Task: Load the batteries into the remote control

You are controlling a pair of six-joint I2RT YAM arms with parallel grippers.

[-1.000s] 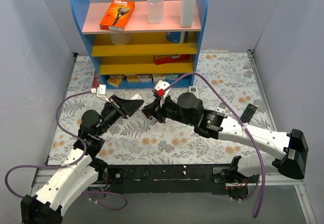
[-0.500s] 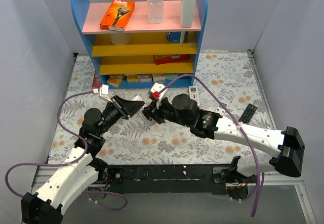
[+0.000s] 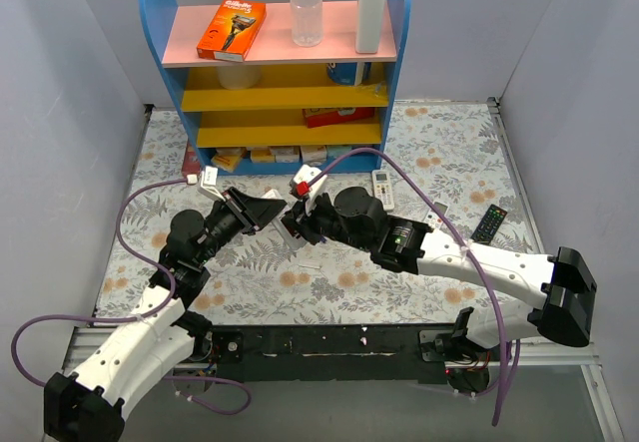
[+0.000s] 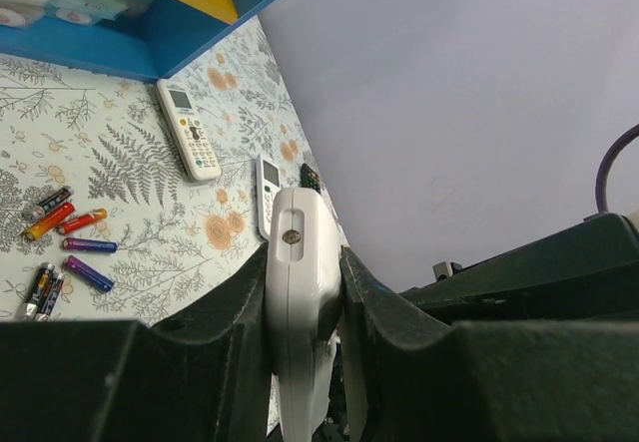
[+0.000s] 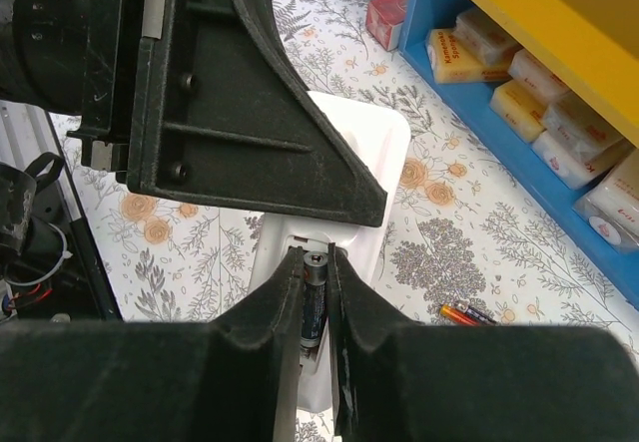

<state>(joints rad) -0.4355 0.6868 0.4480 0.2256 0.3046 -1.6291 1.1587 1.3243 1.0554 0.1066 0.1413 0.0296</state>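
Right gripper (image 5: 314,254) has edged left, narrow around a half-hidden battery (image 5: 315,300) (grip unclear); left gripper (image 4: 304,257) clamps remote control (image 4: 300,334).

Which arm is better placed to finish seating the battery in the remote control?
The right. The right jaws flank a battery, down at the white body of the remote control. The left jaws clamp that remote and probably should only hold it steady.

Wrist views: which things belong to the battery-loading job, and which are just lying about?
Job: long white bar-shaped remote; dark cylindrical battery; loose coloured batteries.
Lying about: short white buttoned remote; small black remote; blue shelf unit; pale wrapped packets.
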